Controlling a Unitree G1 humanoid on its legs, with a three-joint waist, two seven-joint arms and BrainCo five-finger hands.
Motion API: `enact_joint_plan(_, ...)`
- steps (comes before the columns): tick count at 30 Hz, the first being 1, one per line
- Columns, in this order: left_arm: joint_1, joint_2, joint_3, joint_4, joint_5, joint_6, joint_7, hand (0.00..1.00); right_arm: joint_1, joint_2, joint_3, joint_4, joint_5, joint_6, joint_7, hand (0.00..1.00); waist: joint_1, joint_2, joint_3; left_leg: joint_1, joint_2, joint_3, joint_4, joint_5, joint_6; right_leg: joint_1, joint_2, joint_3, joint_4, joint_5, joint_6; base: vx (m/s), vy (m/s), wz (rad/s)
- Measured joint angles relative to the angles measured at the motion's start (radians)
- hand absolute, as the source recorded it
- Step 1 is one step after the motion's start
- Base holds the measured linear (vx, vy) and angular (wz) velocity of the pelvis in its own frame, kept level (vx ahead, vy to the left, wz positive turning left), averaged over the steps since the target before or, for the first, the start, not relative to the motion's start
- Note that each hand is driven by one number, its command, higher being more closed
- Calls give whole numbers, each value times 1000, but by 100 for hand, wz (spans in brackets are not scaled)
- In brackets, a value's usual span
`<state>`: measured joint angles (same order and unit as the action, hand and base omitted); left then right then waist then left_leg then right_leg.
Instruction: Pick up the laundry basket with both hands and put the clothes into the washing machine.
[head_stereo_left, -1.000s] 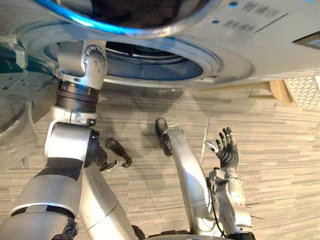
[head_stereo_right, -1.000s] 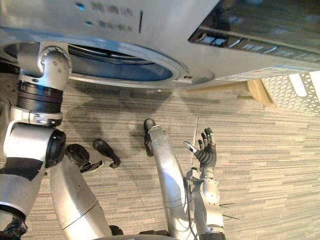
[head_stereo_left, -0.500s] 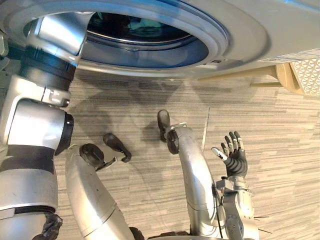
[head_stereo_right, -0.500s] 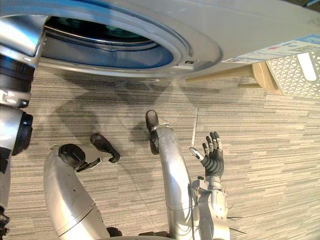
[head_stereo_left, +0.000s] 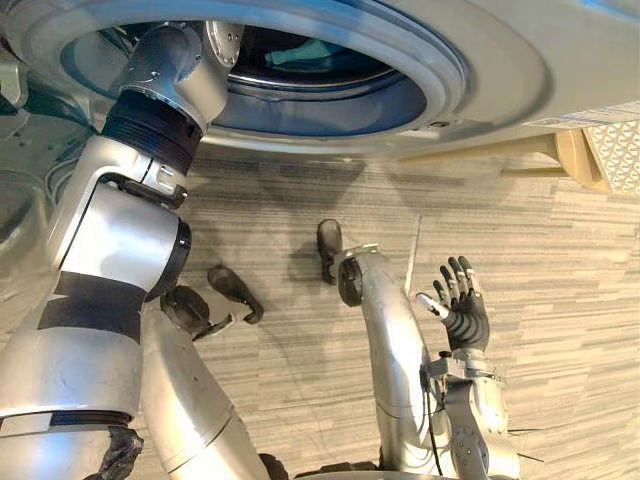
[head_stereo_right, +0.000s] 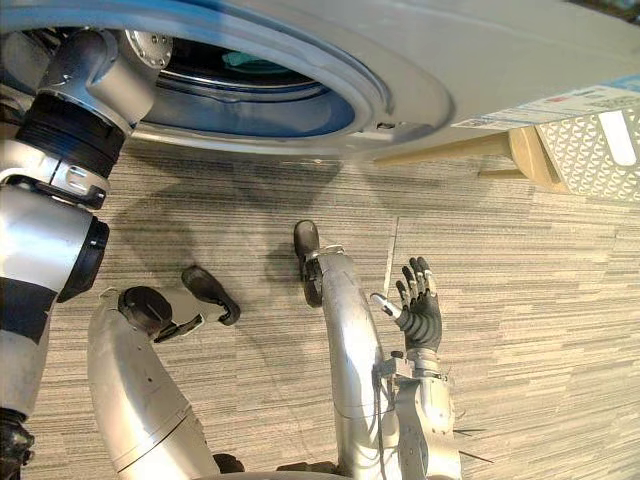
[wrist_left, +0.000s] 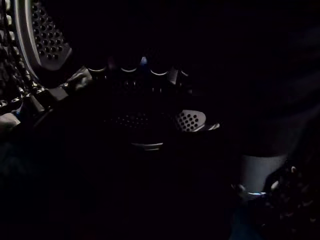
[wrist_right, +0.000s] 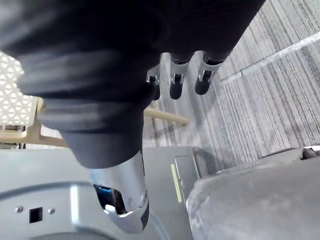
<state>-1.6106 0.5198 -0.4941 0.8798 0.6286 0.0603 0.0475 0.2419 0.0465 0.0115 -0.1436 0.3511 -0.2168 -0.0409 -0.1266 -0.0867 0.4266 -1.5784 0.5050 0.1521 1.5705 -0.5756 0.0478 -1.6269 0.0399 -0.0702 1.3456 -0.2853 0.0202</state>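
Grey striped floor (head_stereo_left: 560, 300), washing machine (head_stereo_left: 500, 60) on it

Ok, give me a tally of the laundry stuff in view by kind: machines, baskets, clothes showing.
washing machine: 1
laundry basket: 1
teal cloth item showing inside the drum: 1
Total: 3

Silver-grey washing machine (head_stereo_left: 520, 60), blue-tinted door rim (head_stereo_left: 400, 100); teal cloth (head_stereo_left: 300, 52) inside. Grey streaked carpet floor (head_stereo_left: 560, 260). White lattice-patterned plastic basket (head_stereo_left: 612, 180) far right.
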Motion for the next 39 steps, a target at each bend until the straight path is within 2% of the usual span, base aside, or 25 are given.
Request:
enact_joint_plan(4, 52, -24, 112, -118, -121, 1, 63, 0, 0, -3, 3, -1, -9, -1, -1, 0, 3, 0, 0, 7, -21, -16, 8, 4, 7, 16, -26, -14, 31, -20, -19, -6, -11, 26)
enact_joint_plan(7, 203, -77, 242, -268, -262, 1, 157, 0, -1, -1, 17, 12, -13, -7, -3, 0, 10, 0, 0, 37, -37, -33, 9, 7, 11, 59, -46, -29, 51, -50, -32, -1, -23, 26)
enact_joint_plan(8, 232, -91, 268, -296, -281, 2, 165, 0, -2, 3, 17, 24, -17, -11, -4, 0, 12, 0, 0, 41, -39, -40, 8, 7, 11, 68, -47, -36, 50, -54, -35, -5, -20, 24)
enact_joint_plan(10, 351, -161, 373, -409, -396, 2, 233, 0, -14, 8, 12, 47, -122, -12, -66, 0, 13, -3, -2, 62, -60, -48, -6, 11, 3, 95, -64, -43, 53, -73, -39, -10, -27, 31)
enact_joint_plan(11, 381, -181, 396, -429, -414, 1, 248, 0, -21, 8, 10, 51, -138, -11, -74, 0, 14, -3, -2, 69, -66, -48, -10, 12, 1, 101, -68, -43, 53, -76, -39, -15, -36, 28)
enact_joint_plan(13, 505, -252, 472, -500, -589, -28, 306, 0, -42, 8, 8, 62, -189, 6, -95, 0, 25, -3, -3, 97, -71, -44, -29, 15, -5, 125, -73, -45, 43, -81, -44, -16, -45, 12)
enact_joint_plan(14, 536, -270, 492, -518, -632, -35, 314, 0, -42, 9, 8, 62, -197, 9, -98, 0, 29, -3, -3, 103, -71, -43, -34, 16, -7, 130, -73, -46, 41, -82, -46, -17, -69, 5)
enact_joint_plan(16, 677, -324, 496, -618, -772, -88, 312, 0, -53, 18, 17, 62, -209, 31, -114, 0, 31, -3, -5, 119, -72, -49, -43, 18, -11, 148, -73, -55, 35, -90, -58, -14, -78, 5)
enact_joint_plan(19, 894, -421, 480, -690, -908, -120, 306, 0, -60, 19, 39, 63, -245, 64, -131, 0, 43, 0, -7, 155, -76, -57, -61, 24, -23, 188, -73, -66, 28, -99, -68, -10, -74, 9)
enact_joint_plan(21, 1007, -455, 437, -715, -945, -123, 299, 0, -61, 19, 38, 72, -249, 75, -132, 0, 60, 0, -17, 180, -83, -62, -71, 27, -29, 210, -75, -69, 28, -109, -75, -19, -102, 17)
enact_joint_plan(23, 1191, -480, 338, -765, -962, -126, 270, 0, -61, 19, 36, 102, -249, 92, -133, 0, 82, 6, -73, 207, -91, -70, -92, 33, -40, 241, -77, -75, 23, -127, -73, -27, -129, 24)
enact_joint_plan(25, 1284, -482, 272, -775, -962, -129, 220, 0, -62, 19, 36, 127, -250, 100, -133, 0, 97, 14, -97, 252, -97, -75, -116, 35, -49, 290, -79, -83, 6, -135, -77, -13, -113, 21)
enact_joint_plan(26, 1361, -485, 218, -780, -962, -129, 178, 0, -62, 18, 36, 152, -250, 109, -133, 0, 103, 27, -110, 313, -108, -81, -154, 41, -59, 359, -83, -96, -28, -139, -73, -2, -109, 25)
enact_joint_plan(29, 1492, -490, 159, -816, -939, -134, 116, 0, -47, 9, 35, 195, -249, 110, -134, 0, 114, 44, -153, 423, -137, -79, -238, 57, -86, 473, -95, -107, -92, -145, -66, 12, -112, 31)
enact_joint_plan(34, 1602, -484, 155, -806, -893, -136, 83, 0, -39, -10, 36, 275, -249, 109, -133, 0, 142, 50, -163, 624, -163, -71, -361, 81, -111, 677, -107, -129, -183, -157, -73, 49, -98, 24)
enact_joint_plan(39, 1678, -484, 229, -685, -819, -136, 82, 0, -34, -12, 36, 386, -249, 110, -132, 0, 141, 47, -166, 846, -193, -64, -514, 119, -127, 910, -118, -164, -317, -155, -77, 111, -55, 28)
